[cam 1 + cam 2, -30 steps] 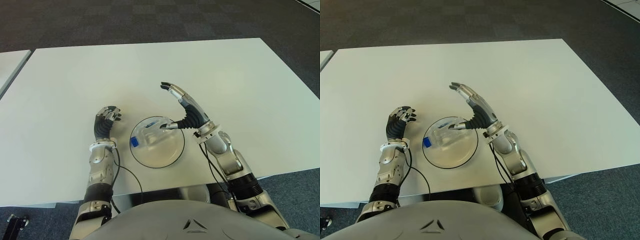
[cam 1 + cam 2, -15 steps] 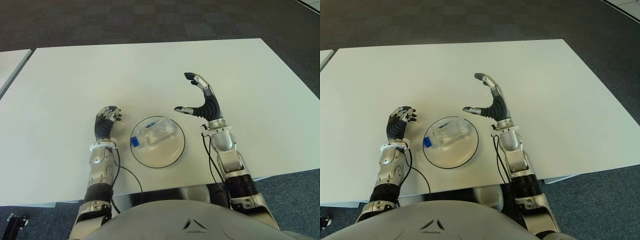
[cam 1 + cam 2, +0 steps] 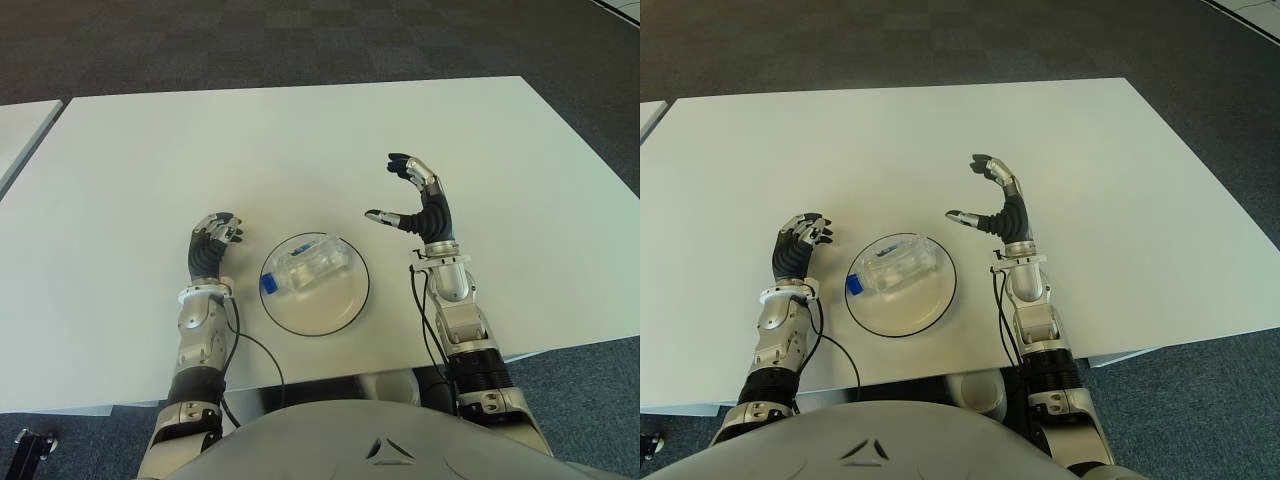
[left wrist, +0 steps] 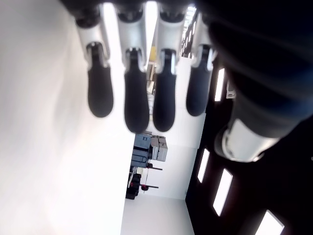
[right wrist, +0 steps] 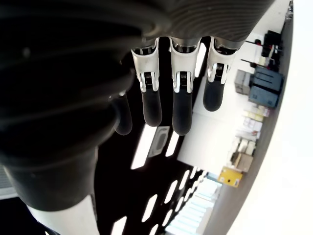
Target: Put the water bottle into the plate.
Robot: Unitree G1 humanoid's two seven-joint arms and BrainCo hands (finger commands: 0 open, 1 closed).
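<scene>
Water bottle (image 3: pixel 305 269) lies on its side inside the plate (image 3: pixel 343 306), a little below the middle of the left eye frame. It is clear plastic with a blue cap, and the cap end points toward the lower left, close to the plate's left rim, while the bottle's other end reaches toward the upper right part of the plate. The plate is round and pale with a thin dark edge, and it sits on the white table (image 3: pixel 300 140) that fills most of the frame.

Right hand (image 3: pixel 420 205) shows to the right of the plate, raised above the table with its palm turned toward the middle of the frame. Its fingers are spread and loosely bent, the thumb reaching out toward the left, and they hold nothing; there is clear table between the thumb tip and the plate's rim. In the right wrist view the fingers (image 5: pixel 182 103) hang apart with only the room showing beyond them.

Left hand (image 3: pixel 213 243) shows just to the left of the plate, near its rim but apart from it. Its fingers are relaxed and gently curved, holding nothing, and in the left wrist view the fingertips (image 4: pixel 136 105) line up side by side against the white surface with nothing between them.

Dark carpet (image 3: pixel 300 40) runs across the top of the frame beyond the table's far edge.
</scene>
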